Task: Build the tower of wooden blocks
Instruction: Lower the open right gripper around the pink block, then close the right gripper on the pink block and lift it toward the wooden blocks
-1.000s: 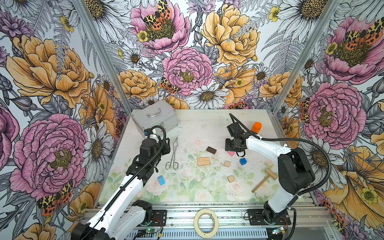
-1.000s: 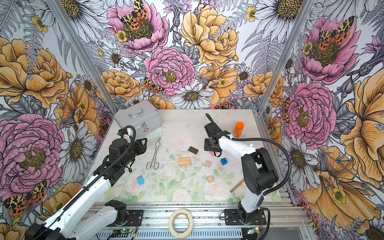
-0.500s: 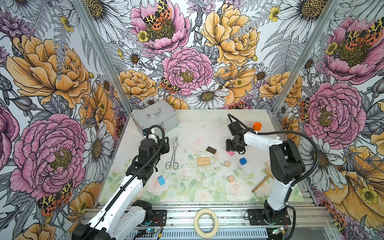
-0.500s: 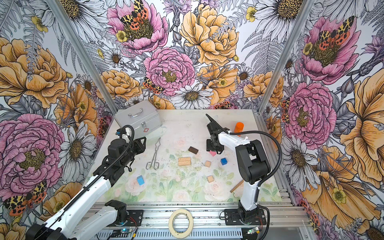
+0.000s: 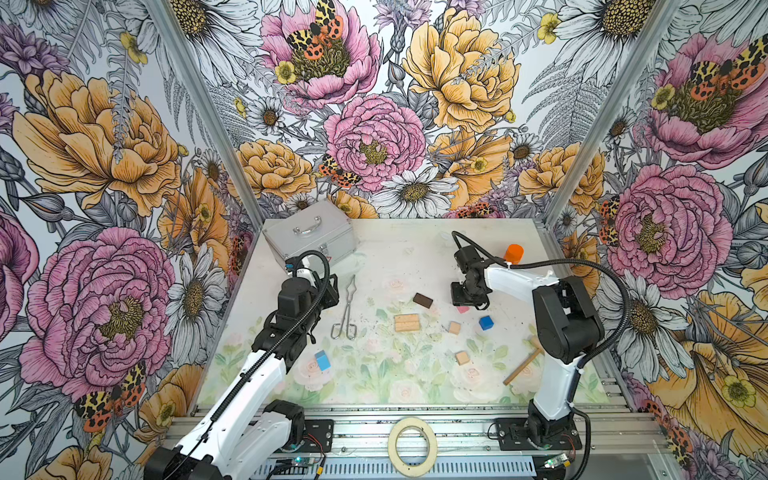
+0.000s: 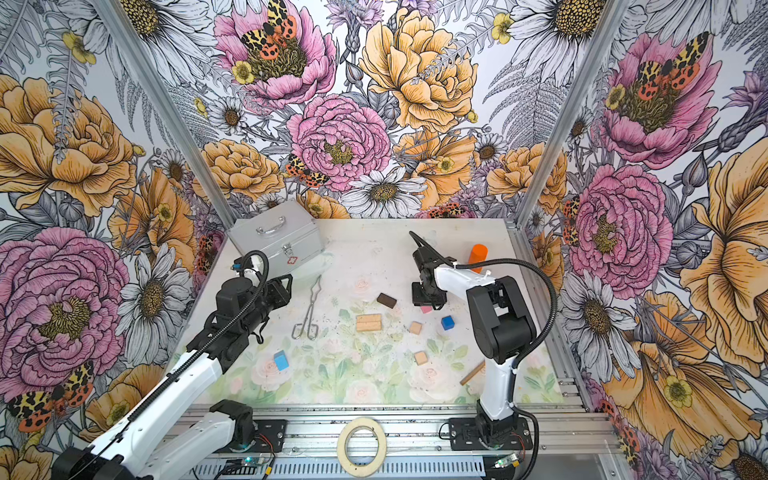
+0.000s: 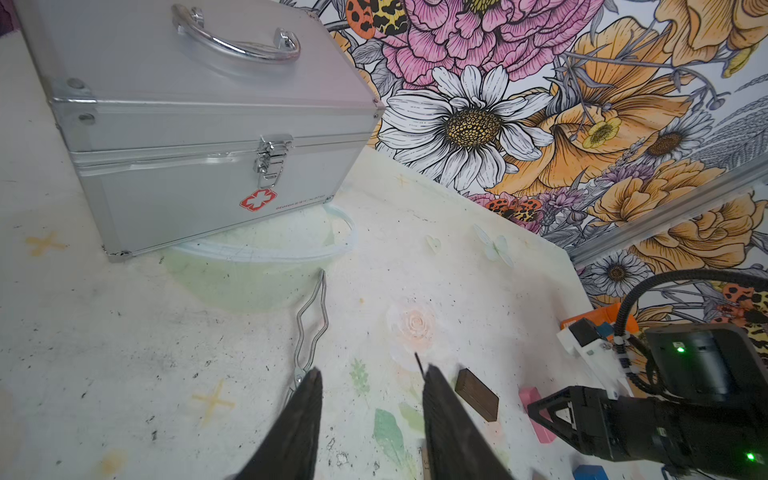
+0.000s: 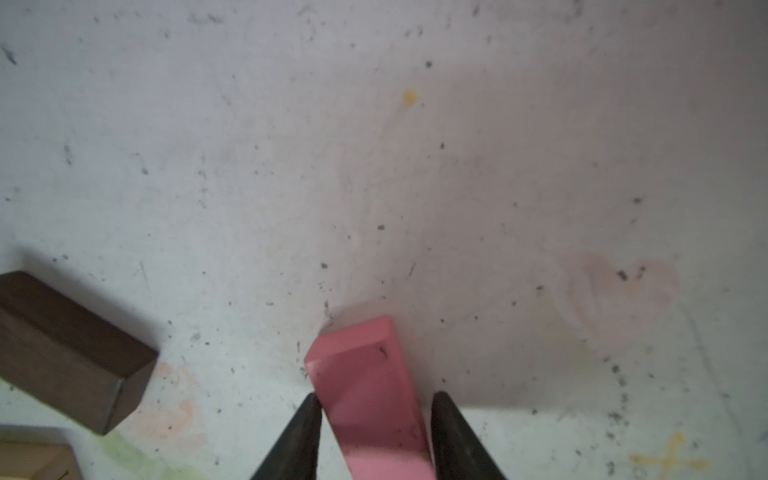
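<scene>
1. A tape roll is lying on the metal rail in front of the table.
2. Nearest on the table, a wooden stick, a tan cube and a blue cube are lying well apart.
3. Further in, a second tan cube and a second blue cube are sitting near each other, with two tan bars lying side by side to their left.
4. The left gripper is hanging beside the metal tongs, with its fingers standing apart and nothing between them.
5. The dark brown bar is lying flat. Near it, the right gripper is straddling the pink bar, with a finger sitting close against each long side. I cannot tell whether they are squeezing.
6. At the far edge, an orange cylinder and a silver case are standing.
</scene>
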Controlling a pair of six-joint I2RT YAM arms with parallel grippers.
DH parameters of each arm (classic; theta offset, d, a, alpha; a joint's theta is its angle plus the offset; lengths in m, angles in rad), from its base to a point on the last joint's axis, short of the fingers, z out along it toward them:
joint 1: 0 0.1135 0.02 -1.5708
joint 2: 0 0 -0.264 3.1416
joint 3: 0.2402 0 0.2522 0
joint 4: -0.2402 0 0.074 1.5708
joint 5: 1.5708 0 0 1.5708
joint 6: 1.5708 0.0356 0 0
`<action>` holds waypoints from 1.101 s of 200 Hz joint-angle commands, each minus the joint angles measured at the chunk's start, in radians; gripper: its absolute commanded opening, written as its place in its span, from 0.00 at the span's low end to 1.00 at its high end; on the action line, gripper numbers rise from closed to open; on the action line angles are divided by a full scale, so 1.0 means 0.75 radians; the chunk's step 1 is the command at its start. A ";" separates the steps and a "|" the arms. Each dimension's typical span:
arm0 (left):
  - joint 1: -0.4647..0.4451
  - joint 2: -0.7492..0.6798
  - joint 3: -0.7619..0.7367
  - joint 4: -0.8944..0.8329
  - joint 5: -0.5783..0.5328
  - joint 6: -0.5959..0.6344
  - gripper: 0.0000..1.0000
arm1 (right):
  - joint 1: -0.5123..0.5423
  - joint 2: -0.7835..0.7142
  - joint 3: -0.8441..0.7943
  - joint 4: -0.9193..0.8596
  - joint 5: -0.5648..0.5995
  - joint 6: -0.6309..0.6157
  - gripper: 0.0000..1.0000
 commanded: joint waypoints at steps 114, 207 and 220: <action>-0.008 -0.040 -0.029 0.040 0.040 -0.011 0.41 | 0.136 -0.243 0.005 -0.079 -0.023 0.032 0.00; -0.060 -0.138 -0.053 0.022 -0.010 -0.003 0.40 | 0.515 -0.318 -0.014 -0.233 -0.114 -0.058 0.00; -0.067 -0.146 -0.053 0.017 -0.016 -0.003 0.41 | 0.539 -0.313 -0.026 -0.232 -0.111 -0.066 0.00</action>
